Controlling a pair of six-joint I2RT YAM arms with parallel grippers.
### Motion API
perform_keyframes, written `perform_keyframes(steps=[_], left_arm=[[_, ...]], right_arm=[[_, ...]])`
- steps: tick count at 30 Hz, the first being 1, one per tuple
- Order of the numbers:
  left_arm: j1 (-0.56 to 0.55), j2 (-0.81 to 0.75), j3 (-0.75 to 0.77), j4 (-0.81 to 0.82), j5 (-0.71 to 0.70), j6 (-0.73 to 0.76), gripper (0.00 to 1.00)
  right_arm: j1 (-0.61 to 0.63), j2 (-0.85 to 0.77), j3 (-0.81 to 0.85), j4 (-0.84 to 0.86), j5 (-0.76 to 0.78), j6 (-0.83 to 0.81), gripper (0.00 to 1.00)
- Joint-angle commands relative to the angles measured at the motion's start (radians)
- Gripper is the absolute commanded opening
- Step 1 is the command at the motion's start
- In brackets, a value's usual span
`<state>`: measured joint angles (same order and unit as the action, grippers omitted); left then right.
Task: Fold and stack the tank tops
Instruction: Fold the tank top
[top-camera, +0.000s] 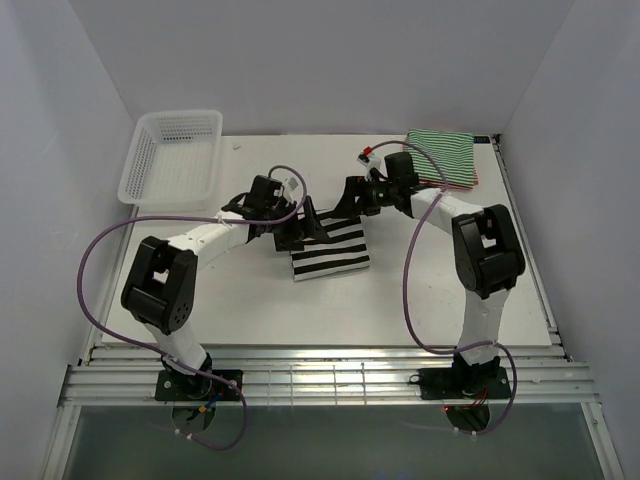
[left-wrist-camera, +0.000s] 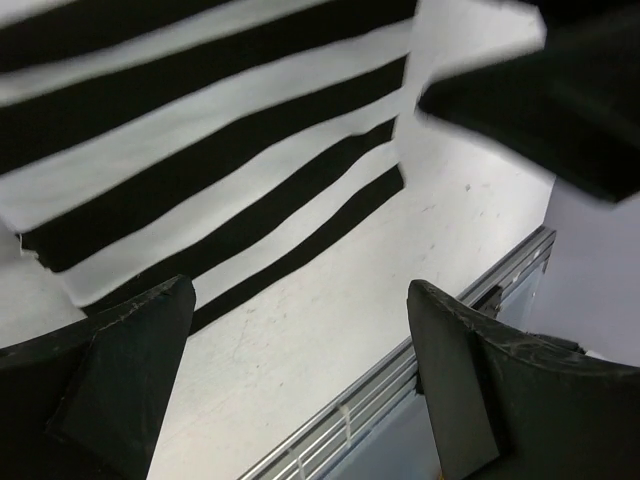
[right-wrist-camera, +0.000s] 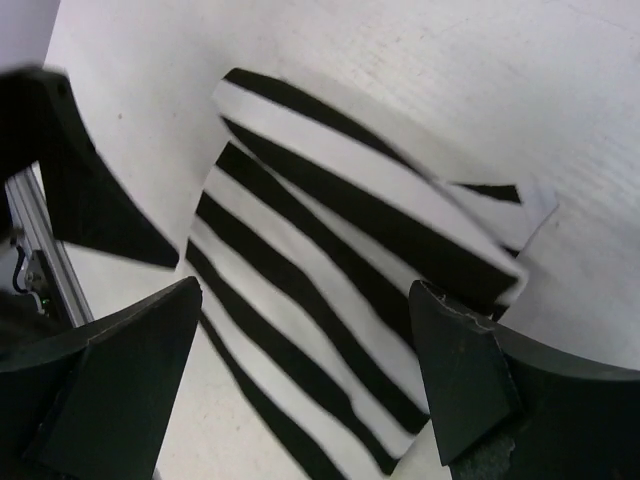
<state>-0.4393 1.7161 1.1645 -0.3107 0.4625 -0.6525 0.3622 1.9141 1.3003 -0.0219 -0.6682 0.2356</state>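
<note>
Tank tops you can count for certain number two. One black-and-white broad-striped top (top-camera: 332, 255) lies folded into a rectangle near the middle of the table (top-camera: 250, 310). One green-and-white thin-striped top (top-camera: 443, 155) lies folded at the far right corner. A thin reddish edge (top-camera: 477, 182) shows along the near side beneath the green one; you cannot tell from the overhead view whether that is a third top.

Your two grippers both hang over the far edge of the black-and-white top, facing each other. The left gripper (top-camera: 305, 228) has its jaws spread wide with nothing between them. In its wrist view the two fingers (left-wrist-camera: 130, 370) frame bare table, and the striped fabric lies just beyond them. The right gripper (top-camera: 350, 200) is likewise spread wide and holds nothing, with the folded top showing between its fingers (right-wrist-camera: 470, 390) in its wrist view.

One white mesh basket (top-camera: 135, 165) sits at the far left corner, well apart from both tops.
</note>
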Motion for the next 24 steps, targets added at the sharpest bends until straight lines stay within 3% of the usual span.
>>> perform_keyframes(steps=[1,7,12,15,20,24], left_arm=[[-0.001,-0.009,-0.074,0.028,0.047,-0.01,0.98],[-0.001,0.017,-0.131,-0.004,0.004,0.007,0.98],[-0.001,-0.007,-0.1,-0.042,-0.021,0.024,0.98],[-0.001,-0.074,-0.065,-0.045,-0.027,0.03,0.98],[-0.001,-0.209,-0.081,-0.062,-0.088,0.011,0.98],[-0.001,-0.306,-0.147,-0.103,-0.197,-0.013,0.98]], right_arm=[[0.0,0.126,0.112,0.068,0.005,0.036,0.9],[-0.006,0.284,0.286,0.024,0.074,0.05,0.9],[-0.005,0.235,0.33,-0.038,0.053,0.031,0.9],[-0.003,0.131,0.298,-0.087,0.093,-0.015,0.9],[-0.008,-0.114,0.073,-0.111,0.272,-0.038,0.9],[-0.008,-0.188,-0.039,-0.197,0.349,-0.048,0.9]])
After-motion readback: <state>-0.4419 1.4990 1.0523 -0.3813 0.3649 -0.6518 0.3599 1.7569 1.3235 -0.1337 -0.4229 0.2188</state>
